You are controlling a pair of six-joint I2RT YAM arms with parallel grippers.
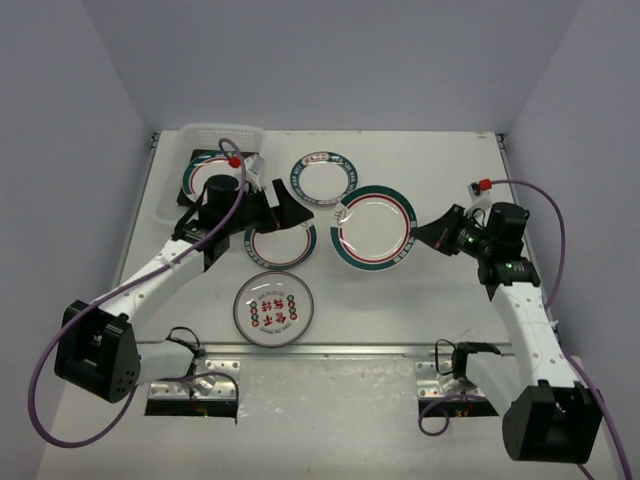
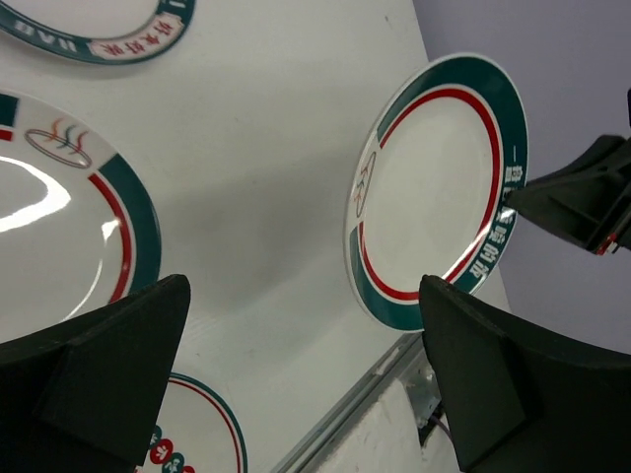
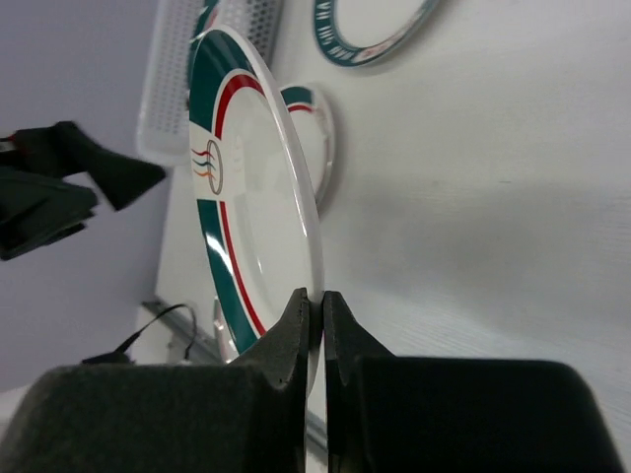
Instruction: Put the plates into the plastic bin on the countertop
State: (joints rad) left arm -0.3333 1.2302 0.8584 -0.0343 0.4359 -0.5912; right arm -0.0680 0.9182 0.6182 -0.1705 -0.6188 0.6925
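Right jaws clamp the tilted plate (image 1: 373,228) at its rim (above the countertop (image 1: 440,300)); left jaws gape wide.

The white tabletop (image 1: 430,300) has a plastic bin (image 1: 220,131) at its far left corner. Lying flat on it are a teal plate (image 1: 322,180), a half-hidden plate (image 1: 285,246) and a grey plate (image 1: 273,308).

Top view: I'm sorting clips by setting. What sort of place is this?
Most likely a robot test cell, not a kitchen: a bare white table boxed in by plain walls, a left arm and right arm bolted at its near edge, plates laid out beside a bin.
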